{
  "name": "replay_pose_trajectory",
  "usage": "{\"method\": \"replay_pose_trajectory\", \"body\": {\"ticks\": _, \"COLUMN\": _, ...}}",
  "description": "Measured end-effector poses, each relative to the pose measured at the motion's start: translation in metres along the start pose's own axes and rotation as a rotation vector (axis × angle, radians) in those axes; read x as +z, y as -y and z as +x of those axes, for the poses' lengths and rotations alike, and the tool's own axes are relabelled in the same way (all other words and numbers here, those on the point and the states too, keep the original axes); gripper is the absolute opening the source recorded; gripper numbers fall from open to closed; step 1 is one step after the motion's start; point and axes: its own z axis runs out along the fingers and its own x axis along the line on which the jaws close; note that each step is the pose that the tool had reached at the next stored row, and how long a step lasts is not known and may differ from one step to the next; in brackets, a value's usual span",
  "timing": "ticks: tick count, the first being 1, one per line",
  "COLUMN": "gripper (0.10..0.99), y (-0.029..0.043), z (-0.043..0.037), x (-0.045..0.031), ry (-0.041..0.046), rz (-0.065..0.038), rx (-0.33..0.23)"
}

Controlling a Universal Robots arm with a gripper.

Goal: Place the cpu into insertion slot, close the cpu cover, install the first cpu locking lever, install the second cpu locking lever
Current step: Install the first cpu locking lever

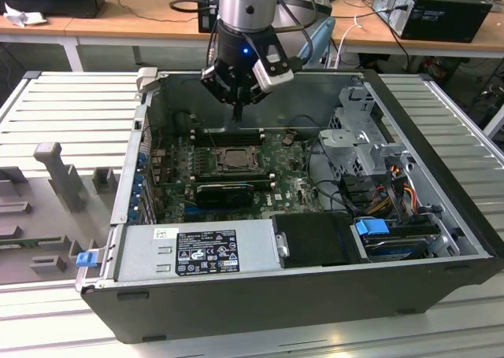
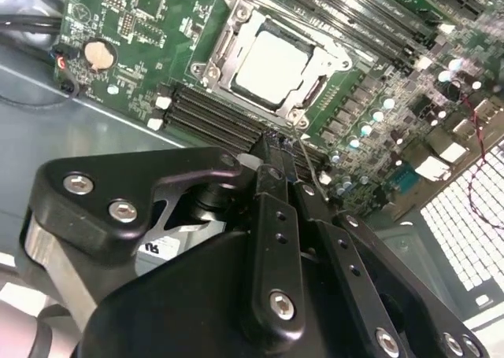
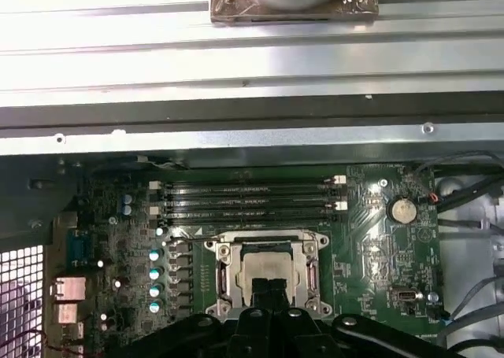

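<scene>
The cpu lies flat in the insertion slot on the green board, its silver face up. The grey cpu cover is folded down around it, and the chip shows through the cover's square opening. My gripper hangs above the board just behind the socket, over the black memory slots. Its fingers are shut, with nothing seen between them. A thin metal lever rod rises from the socket's edge close beside the fingertips; I cannot tell whether they touch. In the first wrist view the gripper overlaps the socket's edge.
Black memory slots run alongside the socket. A coin battery sits on the board nearby. The case holds a grey power supply in front, a metal drive cage and loose cables on the exterior view's right.
</scene>
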Motion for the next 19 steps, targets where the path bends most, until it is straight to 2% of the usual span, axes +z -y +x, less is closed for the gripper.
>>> {"method": "replay_pose_trajectory", "body": {"ticks": 1, "gripper": 0.106, "y": 0.0002, "z": 0.0034, "x": 0.0007, "ry": 0.0057, "rz": -0.002, "rx": -0.002}}
{"method": "replay_pose_trajectory", "body": {"ticks": 3, "gripper": 0.106, "y": 0.0005, "z": 0.0098, "x": 0.0014, "ry": 0.0076, "rz": -0.004, "rx": -0.003}}
{"method": "replay_pose_trajectory", "body": {"ticks": 5, "gripper": 0.106, "y": 0.0010, "z": 0.0207, "x": 0.0032, "ry": 0.0107, "rz": -0.010, "rx": -0.003}}
{"method": "replay_pose_trajectory", "body": {"ticks": 7, "gripper": 0.106, "y": 0.0014, "z": 0.0266, "x": 0.0048, "ry": 0.0115, "rz": -0.010, "rx": -0.004}}
{"method": "replay_pose_trajectory", "body": {"ticks": 8, "gripper": 0.106, "y": 0.0019, "z": 0.0336, "x": 0.0067, "ry": 0.0121, "rz": -0.011, "rx": -0.004}}
{"method": "replay_pose_trajectory", "body": {"ticks": 12, "gripper": 0.106, "y": 0.0029, "z": 0.0532, "x": 0.0102, "ry": 0.0119, "rz": -0.016, "rx": -0.004}}
{"method": "replay_pose_trajectory", "body": {"ticks": 14, "gripper": 0.106, "y": 0.0038, "z": 0.0659, "x": 0.0146, "ry": 0.0119, "rz": -0.016, "rx": -0.005}}
{"method": "replay_pose_trajectory", "body": {"ticks": 17, "gripper": 0.106, "y": 0.0048, "z": 0.0747, "x": 0.0214, "ry": 0.0116, "rz": -0.016, "rx": -0.006}}
{"method": "replay_pose_trajectory", "body": {"ticks": 19, "gripper": 0.106, "y": 0.0036, "z": 0.0763, "x": 0.0278, "ry": 0.0115, "rz": -0.017, "rx": -0.007}}
